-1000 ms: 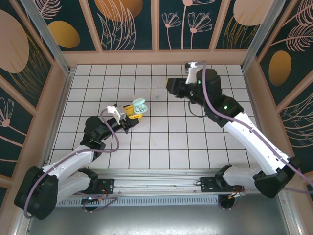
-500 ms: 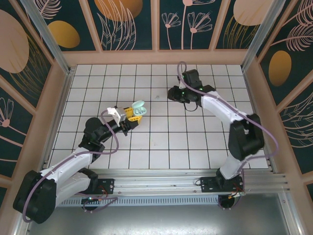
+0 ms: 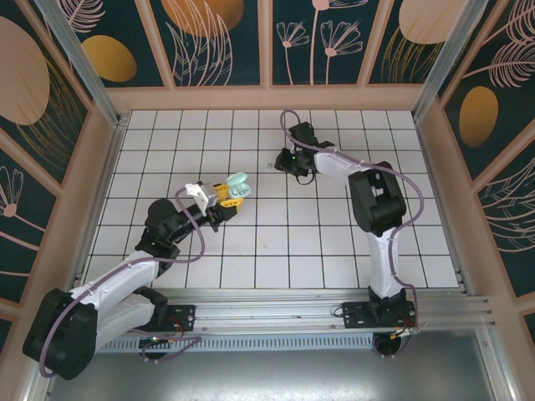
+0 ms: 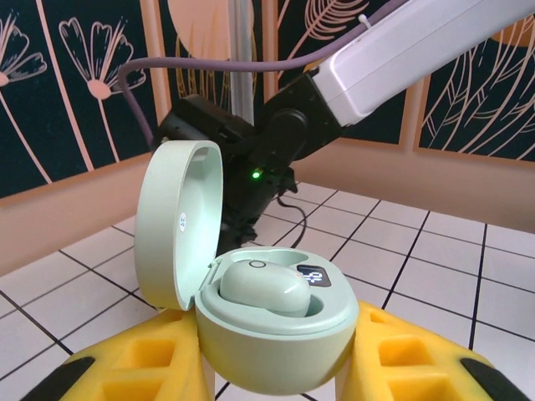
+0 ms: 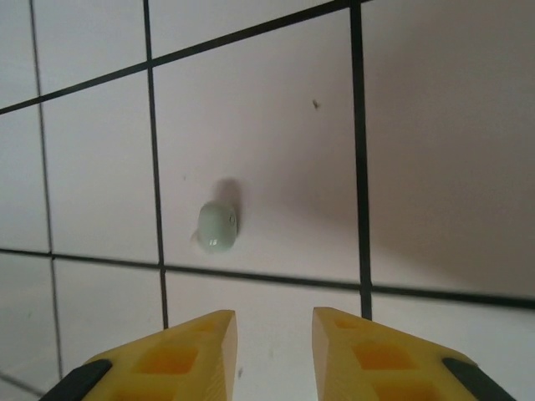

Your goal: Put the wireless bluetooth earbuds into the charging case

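From above, the left claw (image 3: 227, 194) clamps the open charging case (image 3: 238, 185), and the right claw (image 3: 284, 160) hangs beyond the case.

Left wrist: a mint earbud (image 4: 263, 288) sits inside the case.

Right wrist: the right claw is narrowly parted and empty, with a loose earbud (image 5: 218, 226) on the counter (image 5: 435, 167) just ahead.

Tiled floor (image 3: 284, 242), botanical-print wall panels (image 3: 213, 50) and aluminium rail (image 3: 267, 299) mark a robot test cell.

The mint charging case (image 4: 276, 334) is smooth plastic with a soft satin sheen, same goes for the earbud (image 4: 263, 288) in it. Yellow jaws look like matt plastic. The desk (image 5: 451, 167) is smooth white tile, low gloss.
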